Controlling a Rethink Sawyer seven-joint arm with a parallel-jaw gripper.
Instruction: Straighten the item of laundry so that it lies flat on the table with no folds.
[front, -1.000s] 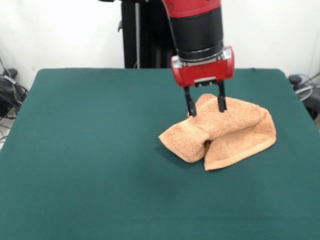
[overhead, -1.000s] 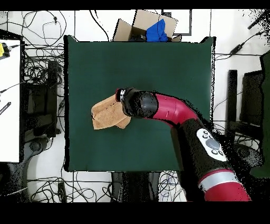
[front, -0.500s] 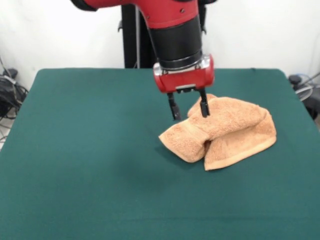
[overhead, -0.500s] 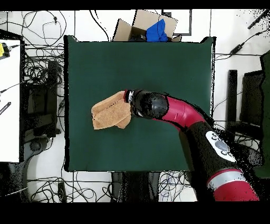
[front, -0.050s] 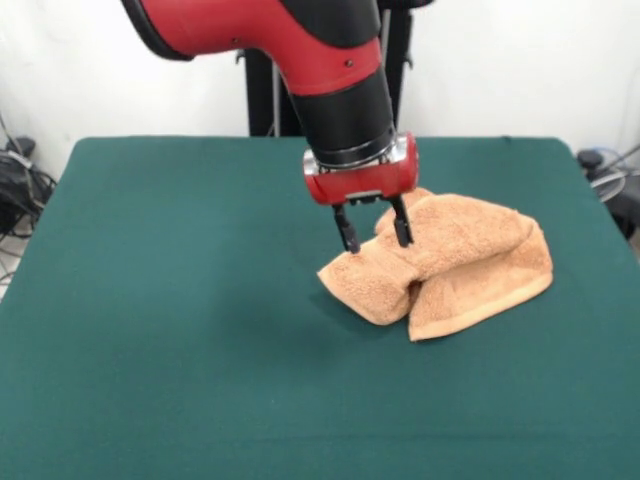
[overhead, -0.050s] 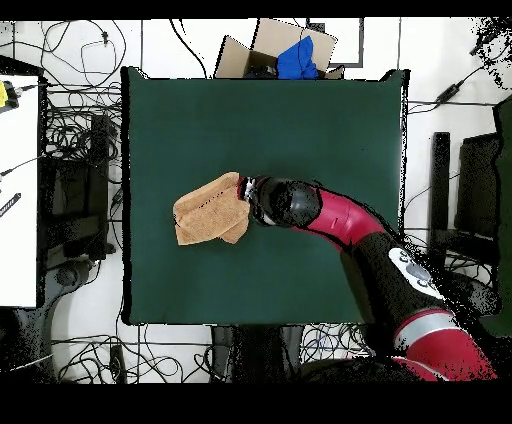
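Nothing was flattened yet: the towel (front, -0.050s: 445, 262) sat bunched and folded on the table (front, -0.050s: 180, 300), the gripper (front, -0.050s: 374, 235) spread wide at its edge.

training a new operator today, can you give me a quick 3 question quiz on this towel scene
1. True or false: the towel lies flat on the table with no folds.
2. Where is the claw? A) over the towel's edge nearest the table's middle B) over a bare table corner C) off the table
3. Fill in: the claw's fingers are ____, with a gap between them.

Key: 1 false, it is bunched and folded over itself. 2 A. 3 open.
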